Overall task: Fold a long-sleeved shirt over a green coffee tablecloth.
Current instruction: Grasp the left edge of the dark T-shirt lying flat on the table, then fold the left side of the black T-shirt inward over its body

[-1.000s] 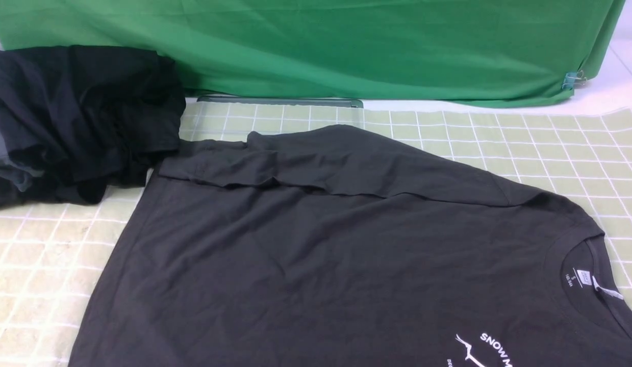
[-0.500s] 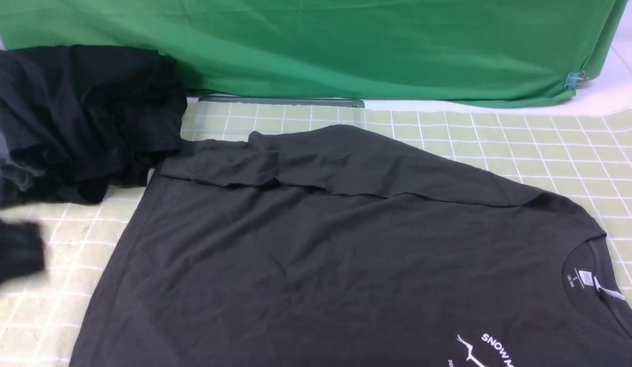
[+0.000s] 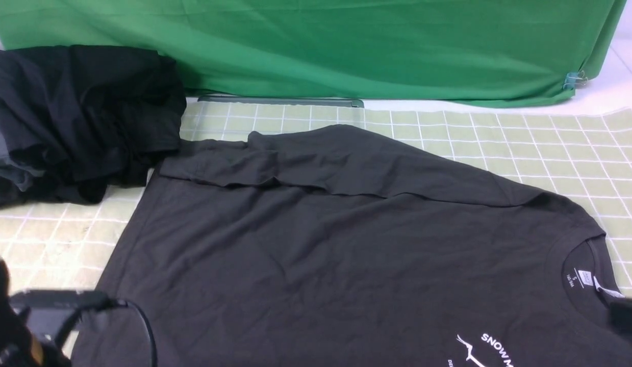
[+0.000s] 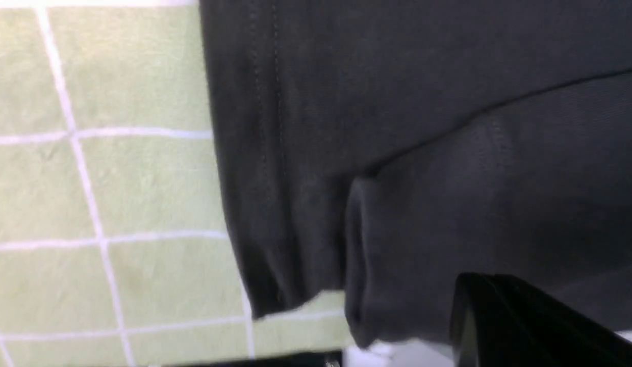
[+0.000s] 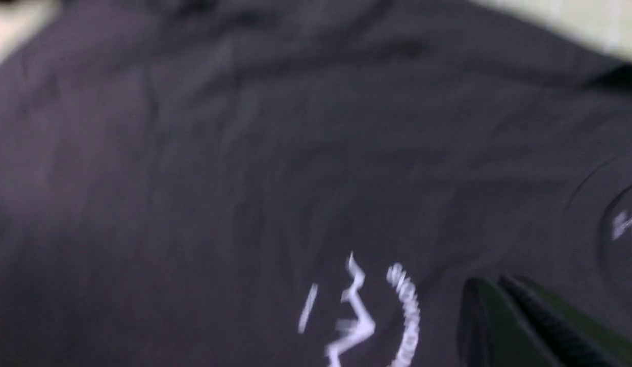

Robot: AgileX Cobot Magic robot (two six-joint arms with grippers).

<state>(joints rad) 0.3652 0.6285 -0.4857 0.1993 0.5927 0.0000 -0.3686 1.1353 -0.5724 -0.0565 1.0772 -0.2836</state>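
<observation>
The left gripper [image 4: 481, 300] has its dark fingers pressed together just above the near left corner of the long-sleeved shirt [image 3: 336, 239], beside the stitched hem and a rolled edge of the cloth. No fabric sits between the fingers. In the front view its arm shows only as a dark mass at the near left corner, with a black cable [image 3: 145, 326] looping over the shirt. The right gripper [image 5: 491, 298] is likewise closed with nothing seen between its fingers. It hovers over the chest close to the white chest print [image 5: 377, 311], though that view is blurred. The shirt lies spread face up on the green coffee tablecloth [image 3: 499, 137] with its neck toward the right, the white neck label [image 3: 583, 278] showing, and one sleeve [image 3: 321, 158] folded across the far edge of the body. At the far left, touching that sleeve's end, sits a heap of dark garments [image 3: 81, 117] — black and grey-blue. Behind everything hangs a plain green cloth [image 3: 346, 46], held by a small clip [image 3: 573, 79] at its right end.
</observation>
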